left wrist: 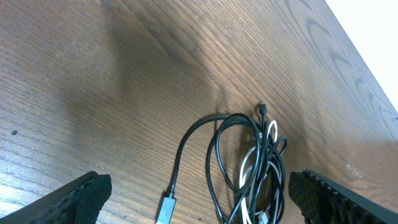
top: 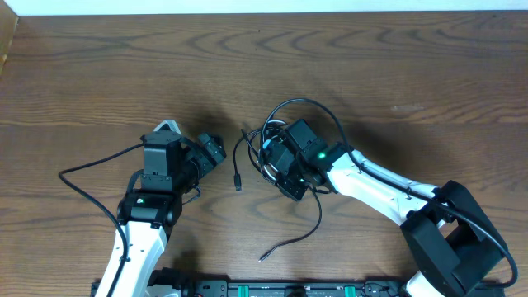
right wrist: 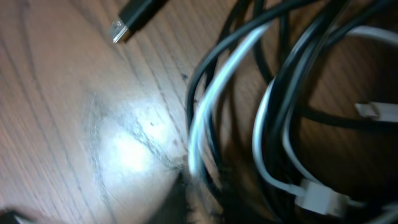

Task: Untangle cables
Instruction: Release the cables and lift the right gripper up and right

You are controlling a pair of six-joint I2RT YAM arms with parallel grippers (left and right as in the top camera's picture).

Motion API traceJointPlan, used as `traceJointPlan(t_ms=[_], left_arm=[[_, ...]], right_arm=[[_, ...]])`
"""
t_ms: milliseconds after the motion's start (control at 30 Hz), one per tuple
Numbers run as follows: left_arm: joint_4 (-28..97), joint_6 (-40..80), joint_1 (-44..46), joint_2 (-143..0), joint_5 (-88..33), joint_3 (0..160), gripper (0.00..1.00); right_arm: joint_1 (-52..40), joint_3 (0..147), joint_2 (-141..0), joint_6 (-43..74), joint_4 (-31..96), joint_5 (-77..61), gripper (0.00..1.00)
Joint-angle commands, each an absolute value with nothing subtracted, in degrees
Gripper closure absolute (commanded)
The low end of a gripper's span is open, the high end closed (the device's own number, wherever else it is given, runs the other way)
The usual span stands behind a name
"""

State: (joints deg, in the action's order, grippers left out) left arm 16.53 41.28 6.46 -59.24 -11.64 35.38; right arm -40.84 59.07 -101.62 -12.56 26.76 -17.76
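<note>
The cables (top: 266, 142) lie in a tangled bundle at the table's middle, mostly black with one white cord. One black cord ends in a plug (top: 238, 186) to the bundle's left. Another loose black end (top: 262, 257) lies near the front. My right gripper (top: 279, 158) is down on the bundle. In the right wrist view the black and white cords (right wrist: 249, 106) fill the right half of the frame and run into the blurred jaws (right wrist: 202, 193), which look shut on them. My left gripper (top: 213, 153) is open and empty, left of the bundle. In the left wrist view the bundle (left wrist: 255, 168) and plug (left wrist: 166, 208) lie between its fingers (left wrist: 205, 202).
The wooden table (top: 371, 66) stretches behind the arms. A thick black robot cord (top: 91, 186) loops left of the left arm. The right arm (top: 388, 186) reaches in from the lower right. A small white plug (right wrist: 320, 199) shows in the right wrist view.
</note>
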Motion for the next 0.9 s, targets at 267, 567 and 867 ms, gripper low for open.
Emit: traceJointPlan(t_ms=[267,567,867], left_arm=[[16.7,40.5,6.3,-59.1,-10.9,35.8,0.02],[16.7,40.5,6.3,-59.1,-10.9,35.8,0.02],[16.7,40.5,6.3,-59.1,-10.9,35.8,0.02]], right_arm=[[-38.3,72.3,-92.6,-12.9,37.8,-21.8,0.99],[-34.7,80.6,-75.6,-12.9,38.2,-21.3,0.99],[-34.1,79.7,-75.8,-10.6,46.4,-15.9,0.99]])
